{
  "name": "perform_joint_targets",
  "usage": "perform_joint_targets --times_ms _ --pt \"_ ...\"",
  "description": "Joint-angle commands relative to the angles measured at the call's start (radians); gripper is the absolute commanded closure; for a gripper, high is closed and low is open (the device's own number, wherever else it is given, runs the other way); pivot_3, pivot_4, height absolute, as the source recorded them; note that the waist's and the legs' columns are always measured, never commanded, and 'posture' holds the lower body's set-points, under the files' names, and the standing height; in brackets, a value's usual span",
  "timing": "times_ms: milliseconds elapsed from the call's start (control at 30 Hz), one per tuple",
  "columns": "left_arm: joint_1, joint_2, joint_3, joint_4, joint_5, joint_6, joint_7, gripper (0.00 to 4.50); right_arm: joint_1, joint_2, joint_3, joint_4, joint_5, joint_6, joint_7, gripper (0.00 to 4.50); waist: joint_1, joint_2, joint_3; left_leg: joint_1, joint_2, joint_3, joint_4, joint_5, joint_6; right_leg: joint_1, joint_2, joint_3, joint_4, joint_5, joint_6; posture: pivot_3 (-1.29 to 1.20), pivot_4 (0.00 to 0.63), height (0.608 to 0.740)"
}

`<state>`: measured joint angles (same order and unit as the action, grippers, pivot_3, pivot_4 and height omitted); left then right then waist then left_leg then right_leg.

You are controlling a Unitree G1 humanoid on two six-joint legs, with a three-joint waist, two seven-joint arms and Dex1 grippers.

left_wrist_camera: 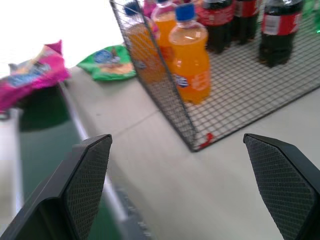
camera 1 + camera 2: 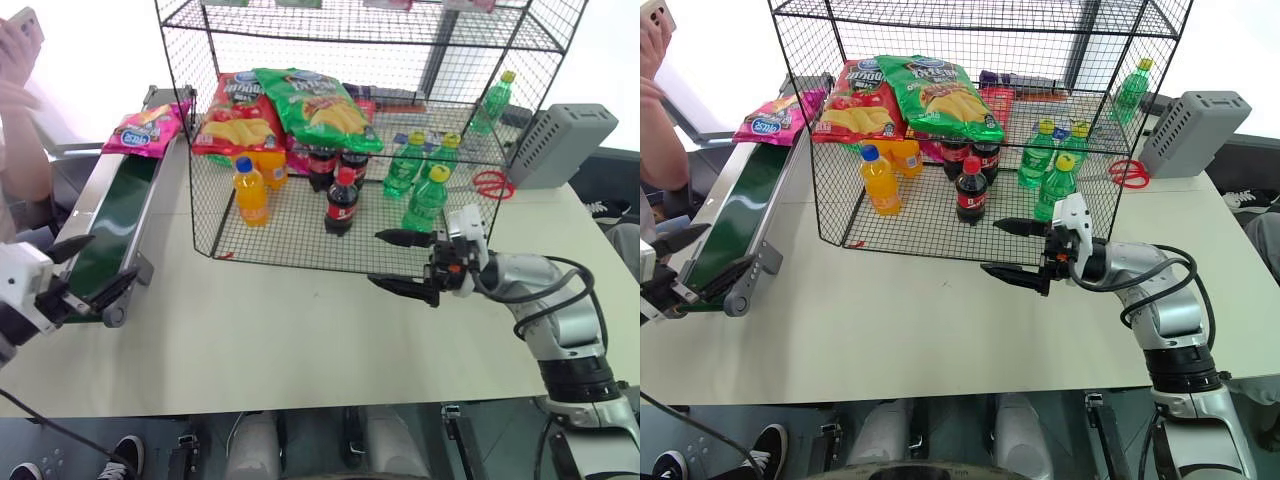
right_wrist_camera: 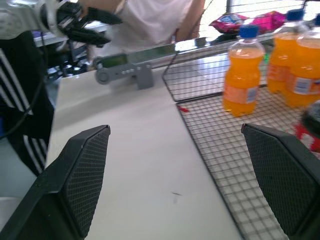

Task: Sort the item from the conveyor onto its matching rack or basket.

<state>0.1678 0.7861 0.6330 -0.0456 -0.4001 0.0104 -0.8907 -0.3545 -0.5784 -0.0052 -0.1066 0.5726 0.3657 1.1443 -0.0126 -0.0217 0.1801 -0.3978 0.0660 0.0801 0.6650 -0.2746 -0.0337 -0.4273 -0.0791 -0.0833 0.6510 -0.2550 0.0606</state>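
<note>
A magenta-pink chip bag [image 2: 147, 128] lies flat at the far end of the dark-green conveyor [image 2: 110, 222], its long axis running across the belt rather than along it, one crimped end pointing toward the black wire rack [image 2: 200, 150] just beside it and the other jutting out past the belt's outer edge. Its round blue logo faces up.

At the belt's near end the left gripper [image 2: 85, 272] hangs with its two black fingers spread wide and nothing between them, well apart from the bag. The right gripper [image 2: 1018, 250] hovers over the white table [image 2: 300, 340] at the rack's near edge, pointing across toward the conveyor, jaws likewise wide and empty.

Inside the rack, a red chip bag [image 2: 235, 115] and a green chip bag [image 2: 315, 105] lie on the shelf above the bottom tier, which holds orange soda bottles [image 2: 249, 192], dark cola bottles [image 2: 342, 200] and green bottles [image 2: 428, 195]. Red scissors [image 2: 492, 183] and a grey box [image 2: 563, 143] lie beyond it.

The rack's top shelf is cut off at the frame's top, and what sits on it cannot be made out. A person's arm [image 2: 20, 140] stands partly cropped beside the conveyor. In the left wrist view the pink bag's printing is blurred.
</note>
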Motion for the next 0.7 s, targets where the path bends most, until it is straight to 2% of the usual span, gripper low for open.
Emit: perform_joint_targets --times_ms 33,100,367,700 --pt "0.050 0.032 0.072 0.072 0.120 -0.179 0.033 0.00 -0.030 0.050 0.028 -0.039 -0.004 -0.014 -0.032 0.12 -0.001 0.000 0.000 0.000 0.000 0.000 0.000 0.000 0.000 0.000 0.000 0.000 0.000 0.000 0.000 0.00 0.150 0.740" --pt "0.074 0.046 0.084 0.128 0.195 -0.267 0.073 0.00 -0.044 0.076 0.044 -0.029 0.000 -0.005 -0.033 0.12 -0.001 0.000 0.000 0.000 0.000 0.000 0.000 0.000 0.000 0.000 0.000 0.000 0.000 0.000 0.000 0.00 0.150 0.740" --pt "0.241 0.101 0.098 0.244 0.506 -0.698 0.225 0.00 -0.068 0.129 0.113 0.099 -0.143 -0.240 0.019 0.12 0.002 -0.001 -0.001 -0.001 0.000 0.001 0.000 0.000 0.000 -0.001 -0.001 -0.001 -0.001 0.000 0.000 0.00 0.150 0.740" --pt "0.323 0.140 0.096 0.354 0.694 -0.847 0.423 0.00 -0.132 0.200 0.161 0.193 -0.191 -0.310 0.041 0.12 -0.002 -0.001 -0.001 0.000 0.001 0.003 -0.001 0.000 0.000 -0.002 -0.001 -0.001 0.000 0.000 -0.001 0.00 0.150 0.740"
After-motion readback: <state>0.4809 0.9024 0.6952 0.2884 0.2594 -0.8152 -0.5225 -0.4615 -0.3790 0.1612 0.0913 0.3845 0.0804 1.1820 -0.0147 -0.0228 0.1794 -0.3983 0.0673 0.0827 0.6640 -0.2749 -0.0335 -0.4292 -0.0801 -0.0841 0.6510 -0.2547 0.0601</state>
